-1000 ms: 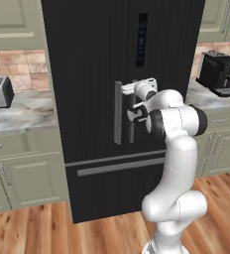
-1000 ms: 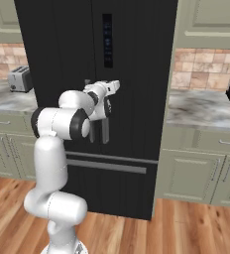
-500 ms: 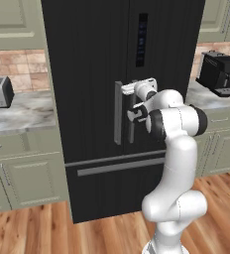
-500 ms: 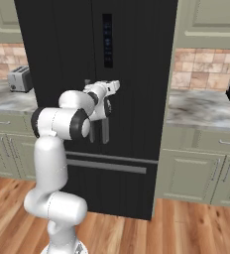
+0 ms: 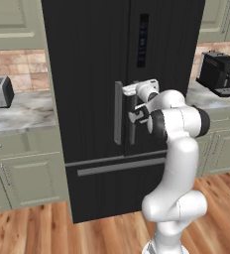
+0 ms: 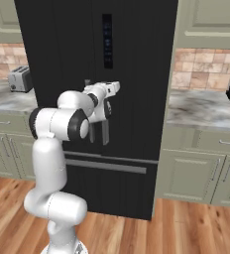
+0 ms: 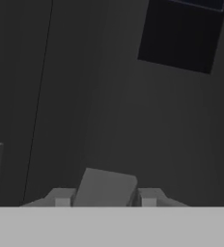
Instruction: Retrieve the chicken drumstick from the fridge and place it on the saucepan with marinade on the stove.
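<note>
- Two long grey handles run down the barely open fridge (image 5: 87, 74) in the left base view; the gripper (image 5: 132, 103) sits at the right handle (image 5: 132, 119), so the chicken drumstick is presumably inside.
- In the right base view, the door looks tall and probably heavy, so a firm, steady pull seems wise.
- In the hand view, the fingers (image 7: 61, 198) pinch the stiff handle bar between them.

Black fridge (image 5: 97, 74) slightly ajar, grey handles (image 5: 118, 113) vertical.
</note>
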You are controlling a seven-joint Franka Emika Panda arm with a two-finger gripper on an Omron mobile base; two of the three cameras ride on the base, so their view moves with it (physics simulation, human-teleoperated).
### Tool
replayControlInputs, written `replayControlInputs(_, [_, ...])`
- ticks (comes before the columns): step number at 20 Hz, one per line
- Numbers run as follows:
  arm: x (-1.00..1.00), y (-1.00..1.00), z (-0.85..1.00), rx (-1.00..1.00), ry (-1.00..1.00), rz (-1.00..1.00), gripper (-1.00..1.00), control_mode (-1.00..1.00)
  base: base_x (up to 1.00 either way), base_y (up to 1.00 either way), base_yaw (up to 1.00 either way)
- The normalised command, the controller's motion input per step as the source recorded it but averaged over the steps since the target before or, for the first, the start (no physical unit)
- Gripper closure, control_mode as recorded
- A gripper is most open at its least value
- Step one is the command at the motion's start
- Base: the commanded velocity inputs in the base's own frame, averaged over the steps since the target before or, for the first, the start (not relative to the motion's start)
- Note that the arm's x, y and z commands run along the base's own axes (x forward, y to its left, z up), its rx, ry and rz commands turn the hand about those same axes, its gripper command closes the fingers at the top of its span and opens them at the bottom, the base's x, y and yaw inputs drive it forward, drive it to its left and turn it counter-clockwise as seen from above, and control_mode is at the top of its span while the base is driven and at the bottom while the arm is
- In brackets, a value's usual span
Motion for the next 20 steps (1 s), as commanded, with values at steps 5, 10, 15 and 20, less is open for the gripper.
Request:
replayControlInputs(5, [-0.55, -0.41, 0.16, 0.0, 0.0, 0.0, 1.0, -1.0, 0.0, 0.0, 0.0])
replayControlInputs(10, [-0.57, -0.4, 0.15, 0.0, 0.03, 0.0, 1.0, -1.0, 0.0, 0.0, 0.0])
replayControlInputs(15, [-0.55, -0.43, 0.11, 0.0, 0.03, 0.0, 1.0, -1.0, 0.0, 0.0, 0.0])
replayControlInputs(20, [-0.58, -0.5, 0.07, 0.0, 0.02, 0.0, 1.0, -1.0, 0.0, 0.0, 0.0])
